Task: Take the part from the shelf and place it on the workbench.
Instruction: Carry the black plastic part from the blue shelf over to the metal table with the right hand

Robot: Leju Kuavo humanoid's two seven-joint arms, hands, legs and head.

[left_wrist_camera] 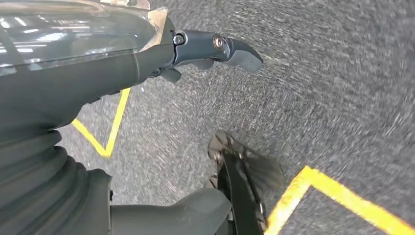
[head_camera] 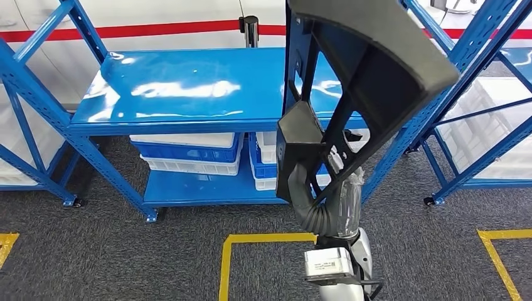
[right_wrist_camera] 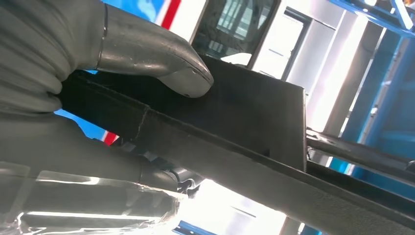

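The part is a large black frame with a broad curved plate and slanted struts, lifted high and close to my head camera. My right hand grips its lower end, my silver forearm rising from below. In the right wrist view the grey thumb presses flat on the black part while the fingers wrap under it. My left hand hangs over the grey carpet with a dark finger stretched out and nothing in it.
A blue shelf with a bare glossy top stands straight ahead, white and blue crates on its lower level. Another blue rack with white bins stands to the right. Yellow tape marks boxes on the grey carpet.
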